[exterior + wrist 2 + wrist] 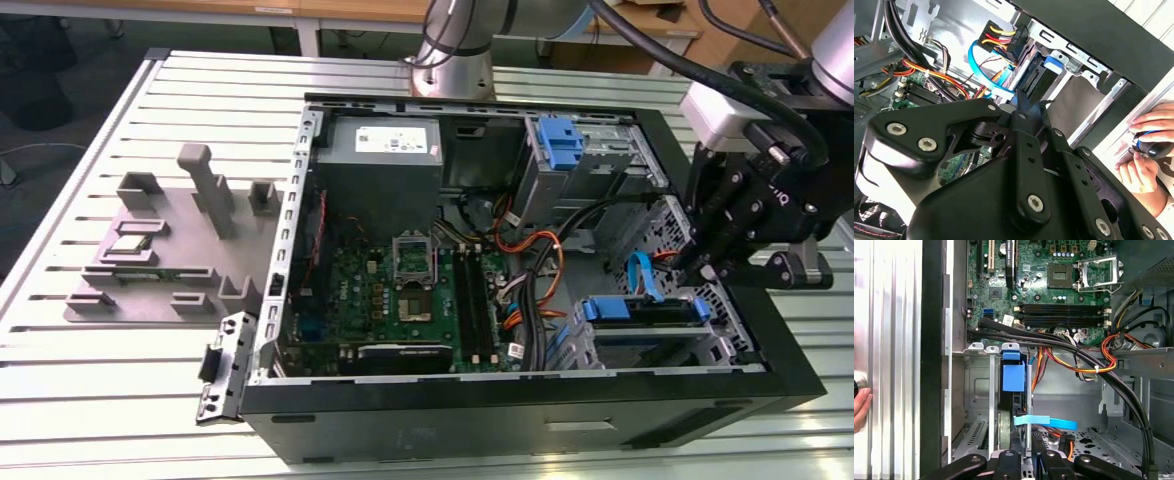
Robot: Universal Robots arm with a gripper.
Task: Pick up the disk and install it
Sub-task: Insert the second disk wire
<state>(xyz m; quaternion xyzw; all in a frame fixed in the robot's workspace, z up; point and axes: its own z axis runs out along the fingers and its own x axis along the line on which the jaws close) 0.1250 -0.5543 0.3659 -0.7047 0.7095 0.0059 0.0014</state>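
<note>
The disk (641, 308) stands on edge in the drive bay at the near corner of the open computer case (534, 400), on the exterior view's right, framed by its bright blue carrier. In the first wrist view the disk (1014, 377) runs away from me along the bay. My gripper (703, 268) hangs over the disk's right end. In both wrist views the gripper (1034, 102) (1026, 460) has its fingers slightly open above the disk's (1031, 85) near end, not shut on it.
A blue data cable (1046, 422) and orange and black wire bundles (1079, 357) cross beside the bay. The motherboard (400, 290), grey power-supply box (380, 150) and upright blue bracket (561, 140) fill the case. A grey fixture (160, 250) lies left. A person's hand (1149, 145) rests outside the case.
</note>
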